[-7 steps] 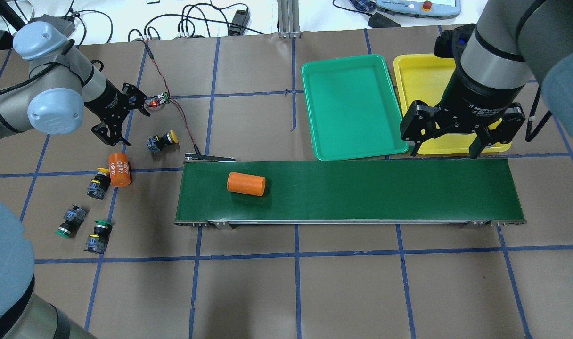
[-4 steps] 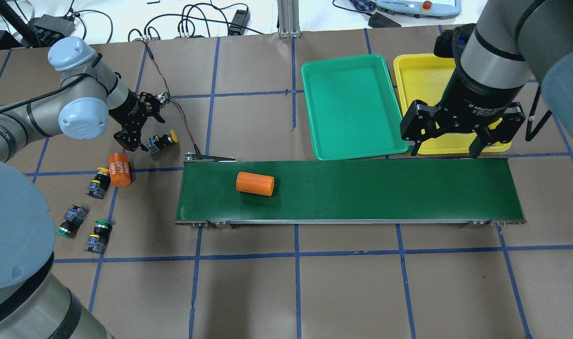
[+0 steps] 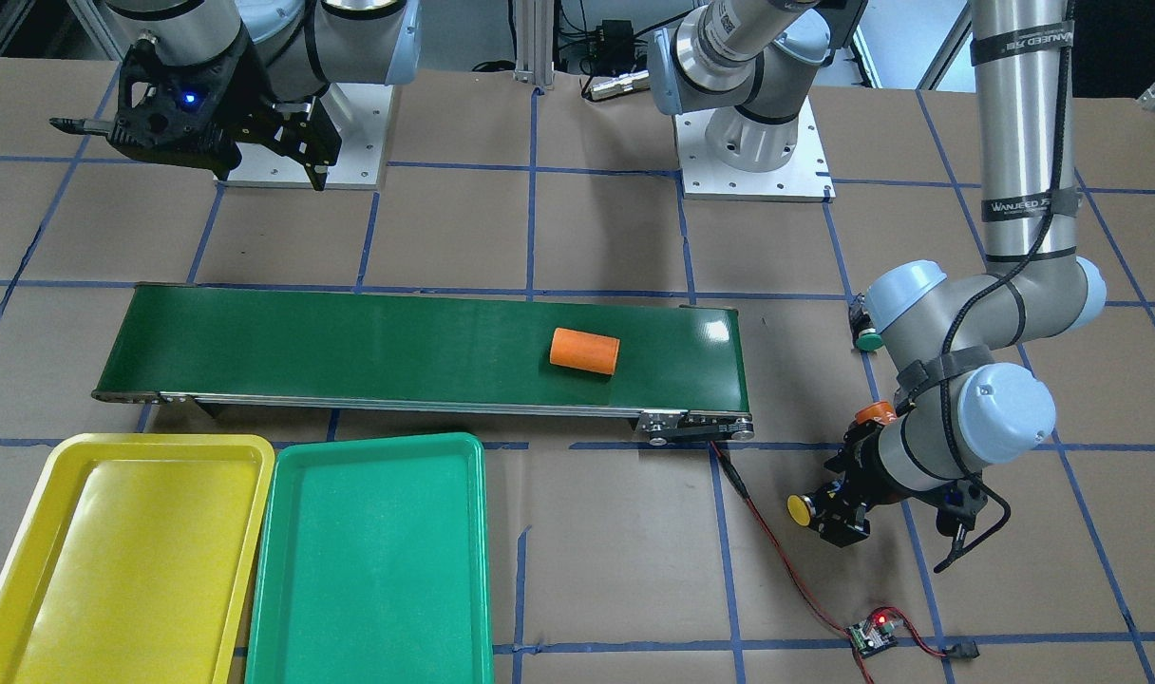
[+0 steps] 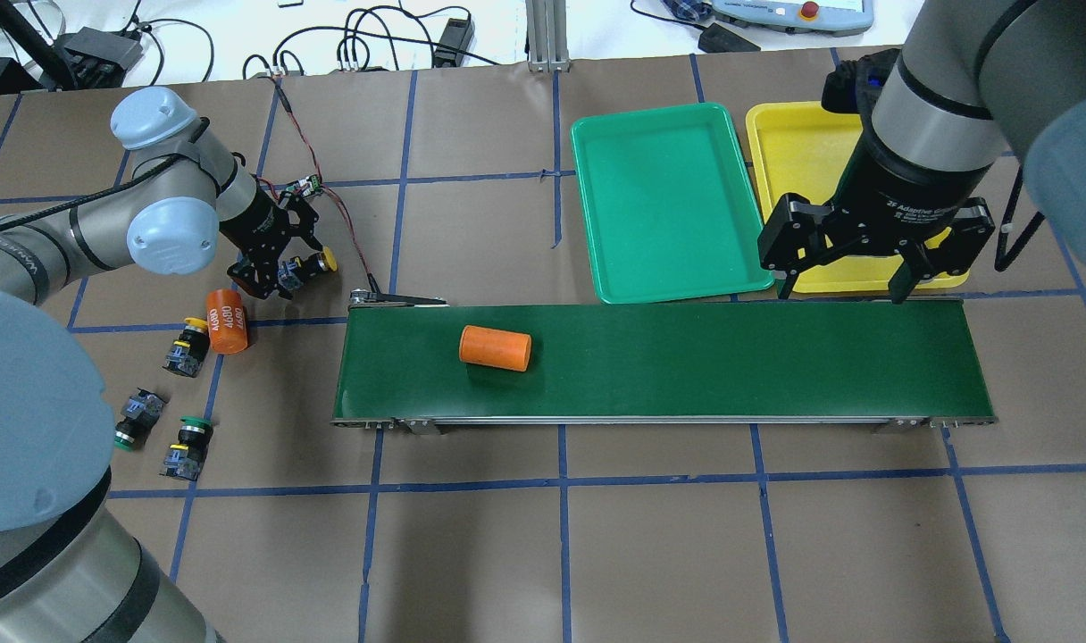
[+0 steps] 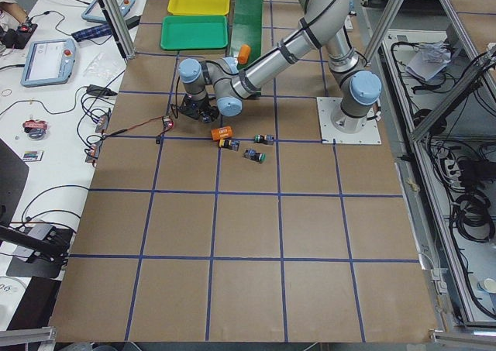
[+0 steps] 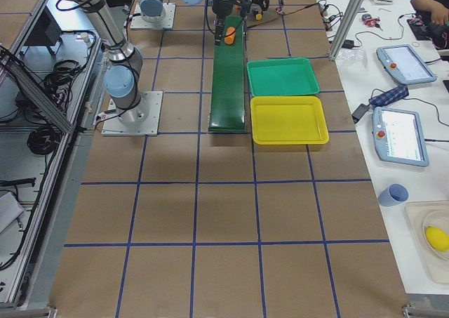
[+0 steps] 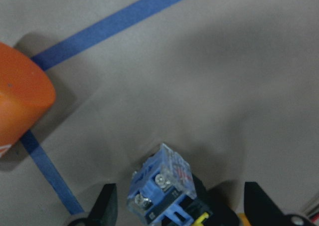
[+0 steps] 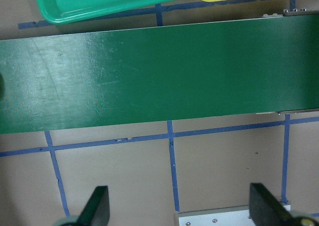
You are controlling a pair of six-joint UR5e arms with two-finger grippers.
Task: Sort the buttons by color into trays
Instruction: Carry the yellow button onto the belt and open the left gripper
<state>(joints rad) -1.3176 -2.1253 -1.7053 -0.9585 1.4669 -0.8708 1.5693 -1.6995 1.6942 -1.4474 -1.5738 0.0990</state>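
My left gripper point(image 4: 279, 271) is down at the table and open, its fingers on either side of a yellow-capped button point(image 4: 309, 264). In the left wrist view the button's blue-and-black body point(image 7: 162, 186) lies between the two fingertips point(image 7: 107, 206) with small gaps. A second yellow button point(image 4: 184, 344) and two green buttons point(image 4: 135, 421) point(image 4: 188, 444) lie further left. The green tray point(image 4: 668, 201) and the yellow tray point(image 4: 797, 152) sit beyond the belt. My right gripper point(image 4: 842, 286) hangs open and holds nothing over the belt's right end, in front of the trays.
An orange cylinder point(image 4: 495, 347) lies on the dark green conveyor belt point(image 4: 686, 366). Another orange cylinder marked 4680 point(image 4: 226, 320) lies just left of my left gripper. A small circuit board point(image 4: 306, 185) with red wires sits behind the gripper.
My left arm has swung right and down until its open fingers straddle the yellow button. The orange cylinder has moved right along the belt. The right arm has stayed still.
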